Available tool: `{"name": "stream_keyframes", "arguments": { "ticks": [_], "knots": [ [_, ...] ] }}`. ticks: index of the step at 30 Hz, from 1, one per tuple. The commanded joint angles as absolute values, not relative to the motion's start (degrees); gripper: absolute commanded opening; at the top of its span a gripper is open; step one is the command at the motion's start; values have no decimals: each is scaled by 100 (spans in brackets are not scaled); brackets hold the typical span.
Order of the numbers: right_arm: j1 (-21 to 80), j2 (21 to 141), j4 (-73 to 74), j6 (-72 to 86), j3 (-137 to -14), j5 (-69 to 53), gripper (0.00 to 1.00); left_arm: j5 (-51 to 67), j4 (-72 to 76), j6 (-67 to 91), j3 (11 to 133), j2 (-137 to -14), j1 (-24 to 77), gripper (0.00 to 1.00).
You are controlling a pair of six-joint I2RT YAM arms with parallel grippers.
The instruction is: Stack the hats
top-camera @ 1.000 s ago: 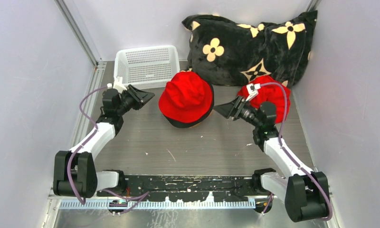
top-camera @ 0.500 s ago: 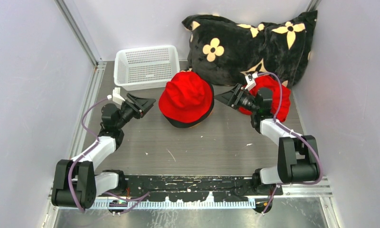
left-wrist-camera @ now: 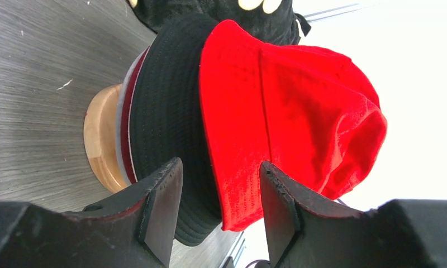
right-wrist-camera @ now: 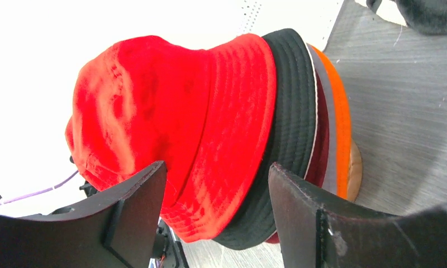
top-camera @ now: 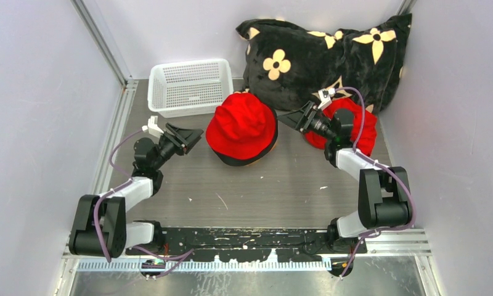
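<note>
The hats sit stacked on a wooden stand (left-wrist-camera: 101,145) in the middle of the table. A bright red hat (top-camera: 241,126) is on top. The left wrist view shows the bright red hat (left-wrist-camera: 288,106) over a black hat (left-wrist-camera: 165,111), with dark red and grey brims below. The right wrist view shows the red hat (right-wrist-camera: 171,111), the black hat (right-wrist-camera: 291,111) and an orange brim (right-wrist-camera: 339,123). My left gripper (top-camera: 191,134) (left-wrist-camera: 220,167) is open just left of the stack. My right gripper (top-camera: 290,117) (right-wrist-camera: 217,167) is open just right of it. Neither holds anything.
A white basket (top-camera: 191,86) stands at the back left. A black cushion with cream flowers (top-camera: 324,55) leans at the back right. Another red fabric piece (top-camera: 358,126) lies by the cushion, partly hidden behind my right arm. Walls close in on both sides.
My right arm has folded in and its gripper has moved toward the back, beside the stack's right side. My left gripper has shifted slightly nearer. The hats have not moved.
</note>
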State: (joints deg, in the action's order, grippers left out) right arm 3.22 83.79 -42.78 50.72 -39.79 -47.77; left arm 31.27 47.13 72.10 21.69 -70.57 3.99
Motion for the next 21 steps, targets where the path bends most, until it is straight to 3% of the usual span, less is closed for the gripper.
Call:
{"name": "stream_keyframes", "arguments": {
  "ticks": [1,17,21],
  "knots": [
    [295,8466,-4820,5246,-4330,-4858,72,3354,5727,7427,2139,-7418,382,53],
    [299,8698,-4953,5362,-4568,-4874,71,3312,8164,8145,2201,-9142,679,50],
    [299,8742,-4980,5378,-4587,-4881,71,3225,8191,8033,2232,-9189,816,49]
  ]
}}
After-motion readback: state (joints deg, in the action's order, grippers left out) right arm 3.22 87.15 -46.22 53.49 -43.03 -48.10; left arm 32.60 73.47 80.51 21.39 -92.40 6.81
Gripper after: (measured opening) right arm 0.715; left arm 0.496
